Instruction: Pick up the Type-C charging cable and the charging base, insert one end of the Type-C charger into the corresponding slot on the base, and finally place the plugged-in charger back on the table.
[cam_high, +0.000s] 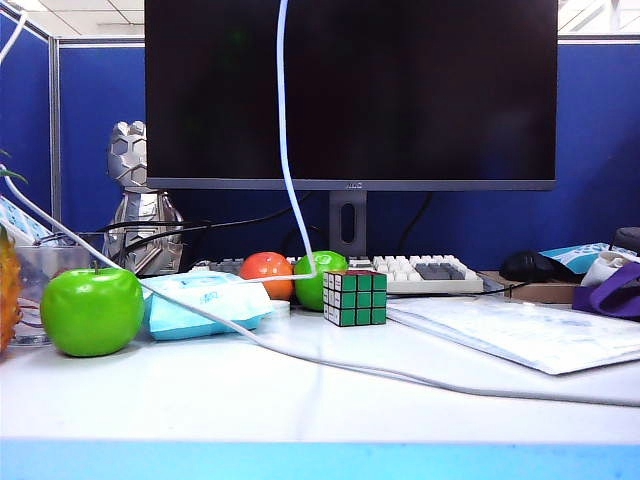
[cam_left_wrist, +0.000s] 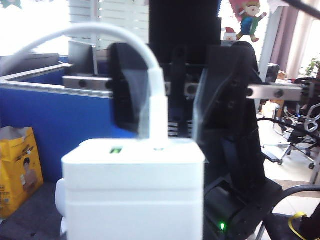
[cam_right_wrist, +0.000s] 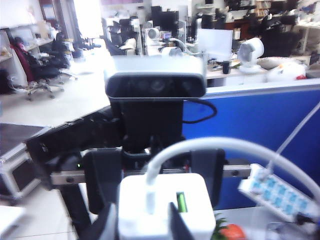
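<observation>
The white charging base (cam_left_wrist: 132, 190) fills the near part of the left wrist view, and my left gripper (cam_left_wrist: 132, 222) is shut on it, its jaws hidden behind the block. The Type-C charging cable (cam_left_wrist: 159, 112) is plugged into the base's top face beside a green-lit slot. My right gripper (cam_right_wrist: 143, 222) is open, and its dark fingers (cam_right_wrist: 176, 220) stand either side of the plug (cam_right_wrist: 150, 197) on the base (cam_right_wrist: 195, 215). Neither gripper shows in the exterior view. There the cable (cam_high: 283, 120) hangs from above down to the table (cam_high: 300, 400).
On the desk stand a green apple (cam_high: 92, 310), a pale blue tissue pack (cam_high: 205, 303), an orange fruit (cam_high: 266, 272), a Rubik's cube (cam_high: 355, 297), a keyboard (cam_high: 425, 273) and papers (cam_high: 520, 335). A thicker greyish cable (cam_high: 400, 375) crosses the desk before the monitor (cam_high: 350, 90).
</observation>
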